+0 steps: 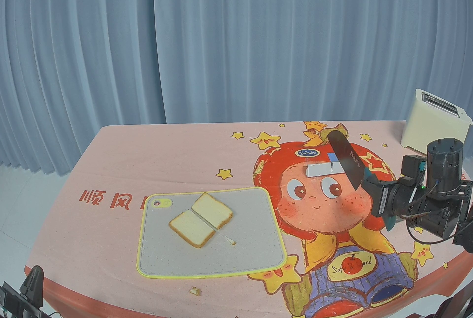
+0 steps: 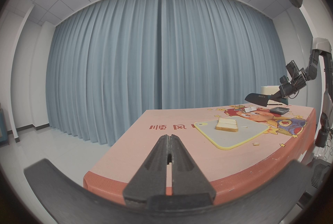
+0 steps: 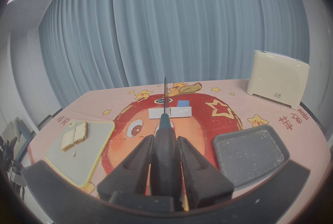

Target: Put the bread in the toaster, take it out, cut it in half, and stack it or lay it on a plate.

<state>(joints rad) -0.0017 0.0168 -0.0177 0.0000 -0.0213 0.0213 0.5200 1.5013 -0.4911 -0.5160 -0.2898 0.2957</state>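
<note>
right gripper [image 3: 164,140] holding knife [image 1: 346,159], bread [image 1: 201,219] halved

Bread [image 1: 193,227] halved, flat on cutting board [image 1: 246,247]; knife [image 1: 347,159] aloft.

- Red characters [image 1: 105,198]: large print on the pink tablecloth [image 1: 162,151], just beside the cutting board [image 1: 246,245].
- Dark oval badge [image 1: 307,152]: small white lettering, on the cartoon figure's hair.
- Apple emblem [image 1: 352,265]: lettering across the figure's overalls.
- Knife [image 1: 347,159]: pale mark on the blade, too small to read.
- Toaster [image 3: 277,79]: small dark mark low on its side.
</note>
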